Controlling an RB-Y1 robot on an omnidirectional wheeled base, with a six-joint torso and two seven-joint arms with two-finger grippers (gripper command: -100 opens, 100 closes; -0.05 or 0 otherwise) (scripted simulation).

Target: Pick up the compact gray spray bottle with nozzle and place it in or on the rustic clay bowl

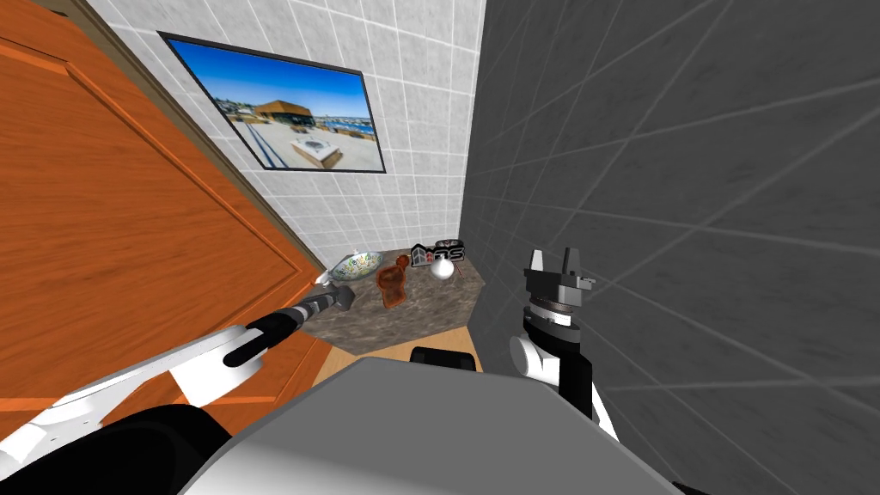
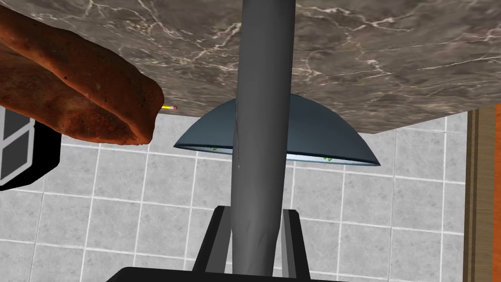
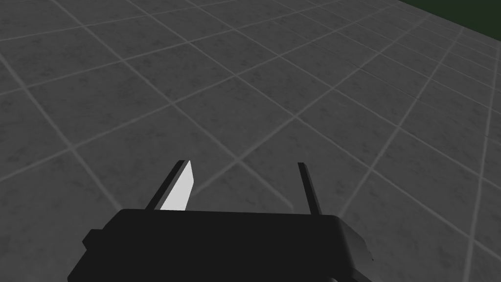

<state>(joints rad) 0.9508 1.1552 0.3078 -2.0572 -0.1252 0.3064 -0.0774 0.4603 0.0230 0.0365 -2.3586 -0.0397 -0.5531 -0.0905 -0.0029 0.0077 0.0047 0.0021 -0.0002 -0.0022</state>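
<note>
Between the fingers (image 2: 218, 235) of the left tool (image 2: 254, 211) sits the gray spray bottle (image 2: 264, 98), pinched at its sides and pointing toward the marbled tabletop (image 2: 391, 58). Just beside it lies the reddish-brown clay bowl (image 2: 83, 93), and a blue-gray bowl (image 2: 323, 132) stands behind the bottle. Well apart, the right tool (image 1: 554, 262) hangs with its fingers spread wide, near a dark tiled wall (image 1: 687, 172).

White arm shells, black joints; the left forearm (image 1: 316, 303) is white. The right gripper (image 1: 554, 256) has pale blade fingers (image 1: 537, 261), dark box, ribbed grey wrist.
</note>
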